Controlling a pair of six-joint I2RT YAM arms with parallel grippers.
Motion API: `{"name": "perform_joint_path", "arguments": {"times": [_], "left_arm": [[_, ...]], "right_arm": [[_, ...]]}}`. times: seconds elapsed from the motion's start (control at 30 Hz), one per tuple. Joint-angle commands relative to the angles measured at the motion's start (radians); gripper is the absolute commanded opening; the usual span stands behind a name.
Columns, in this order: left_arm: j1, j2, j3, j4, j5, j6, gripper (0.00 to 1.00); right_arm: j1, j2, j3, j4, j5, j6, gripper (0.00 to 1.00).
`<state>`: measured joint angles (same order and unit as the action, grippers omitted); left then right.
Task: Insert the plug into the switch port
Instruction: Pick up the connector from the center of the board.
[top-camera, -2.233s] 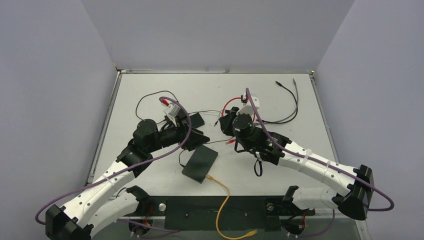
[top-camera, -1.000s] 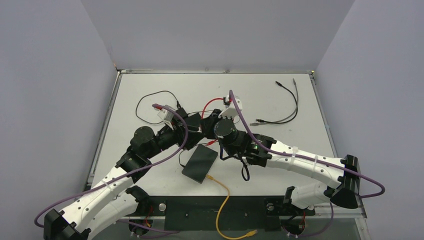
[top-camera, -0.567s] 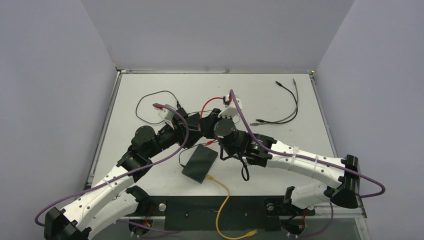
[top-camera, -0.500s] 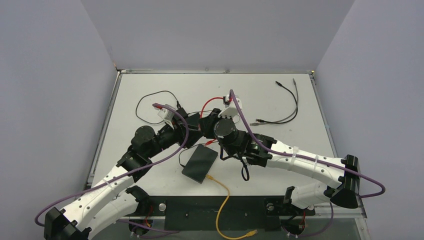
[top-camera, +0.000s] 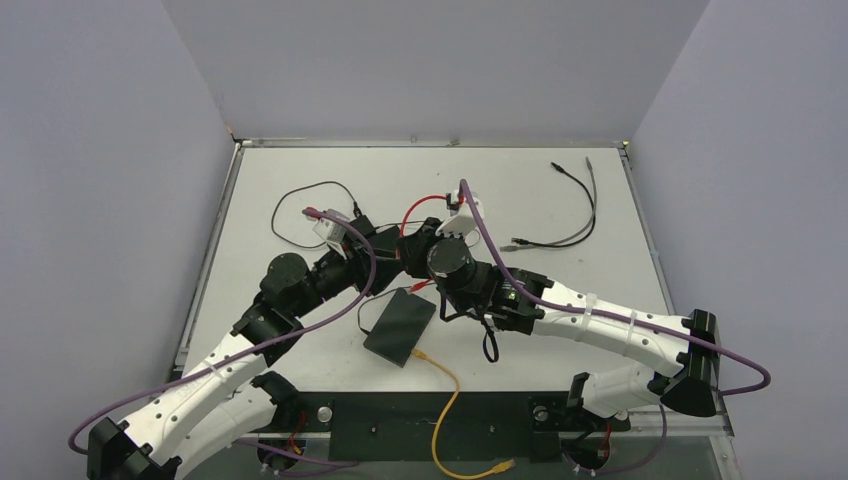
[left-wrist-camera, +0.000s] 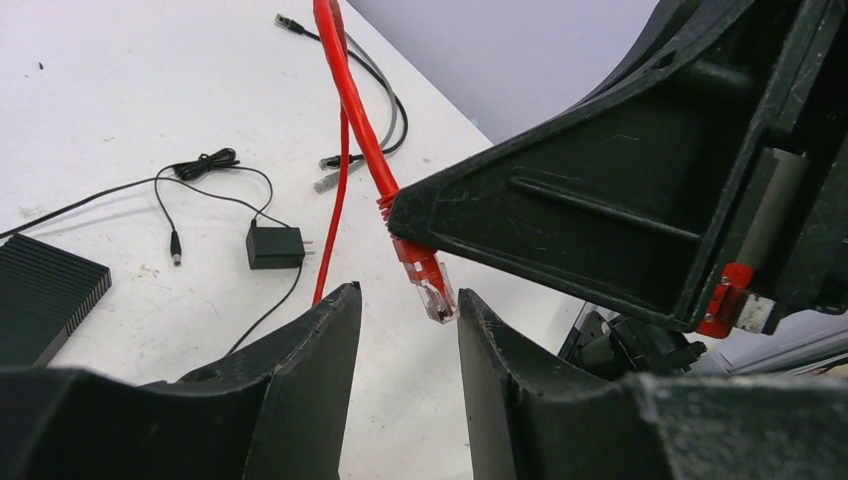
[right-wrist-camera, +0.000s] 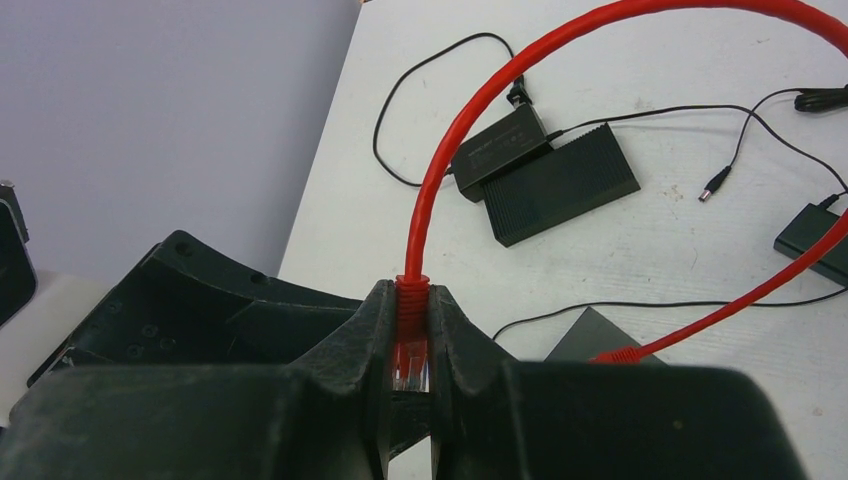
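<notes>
The clear-tipped red plug (left-wrist-camera: 432, 290) hangs on a red cable (right-wrist-camera: 470, 130) that loops up and away. My right gripper (right-wrist-camera: 410, 350) is shut on the plug's ribbed red boot. The tip pokes out below its fingers (left-wrist-camera: 560, 210). My left gripper (left-wrist-camera: 405, 300) is open just under the plug. The tip sits between its fingertips, close to the right one, with a gap on the left. Both grippers meet above the table's middle (top-camera: 405, 245). The switch (top-camera: 400, 325) is a flat black box just in front of them. Its ports do not show.
A yellow cable (top-camera: 445, 395) runs from the switch's near edge off the table front. A ribbed black box (right-wrist-camera: 560, 185) and a black adapter (right-wrist-camera: 497, 140) lie behind. A small power brick (left-wrist-camera: 275, 245), thin black wires and grey cables (top-camera: 575, 200) are scattered at the back.
Both arms came together over the table's middle, the right one carrying the plug leftwards. In the last second the left jaws have narrowed around the plug's tip.
</notes>
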<state>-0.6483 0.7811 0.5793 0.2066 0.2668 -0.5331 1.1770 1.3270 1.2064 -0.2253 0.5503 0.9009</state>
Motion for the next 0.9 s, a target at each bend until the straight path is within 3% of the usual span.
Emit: {"name": "perform_joint_path", "arguments": {"times": [0.0,0.43,0.87], "left_arm": [[-0.002,-0.022,0.007,0.052,-0.029,0.029,0.38],[-0.002,-0.028,0.019,0.039,-0.043,0.044,0.35],[-0.001,-0.019,0.036,0.028,-0.043,0.055,0.07]], "right_arm": [[0.015,-0.007,0.03,0.011,-0.002,0.01,0.0],[0.025,-0.003,0.041,-0.01,-0.001,0.01,0.0],[0.03,-0.015,0.009,0.003,-0.039,0.01,0.0]]}}
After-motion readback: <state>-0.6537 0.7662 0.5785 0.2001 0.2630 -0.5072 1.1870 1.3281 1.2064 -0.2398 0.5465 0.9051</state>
